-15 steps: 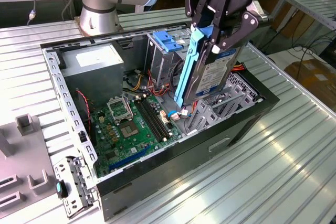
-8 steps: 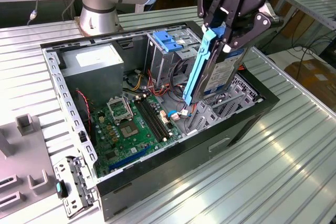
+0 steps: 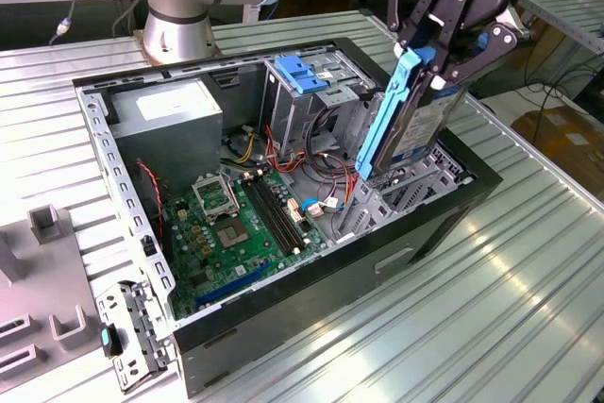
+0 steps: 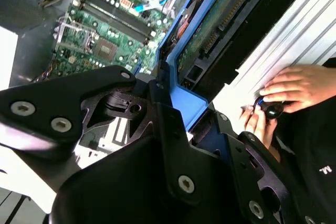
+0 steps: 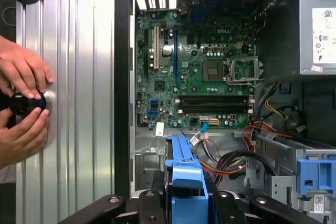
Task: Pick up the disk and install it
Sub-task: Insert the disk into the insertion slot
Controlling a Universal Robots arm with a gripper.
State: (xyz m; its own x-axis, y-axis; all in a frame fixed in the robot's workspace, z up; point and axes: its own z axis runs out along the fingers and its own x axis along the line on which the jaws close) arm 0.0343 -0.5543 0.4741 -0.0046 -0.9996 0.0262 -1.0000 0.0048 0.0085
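The disk, a silver-black drive with blue side rails and a blue-and-white label, hangs tilted on edge over the drive bay at the exterior view's right end of the open computer case. My gripper is shut on its upper end, black fingers clamping the blue rail. In the second wrist view the disk shows its green circuit board underside, sloping down toward the case interior. The first wrist view shows the disk's blue rail end-on between my fingers.
Inside the case lie the green motherboard, a grey power-supply box, coloured cables and a drive cage holding a bare blue bracket. A person's hands hold a black knob on the ribbed metal table beside the case. Grey fixtures stand at the exterior view's left.
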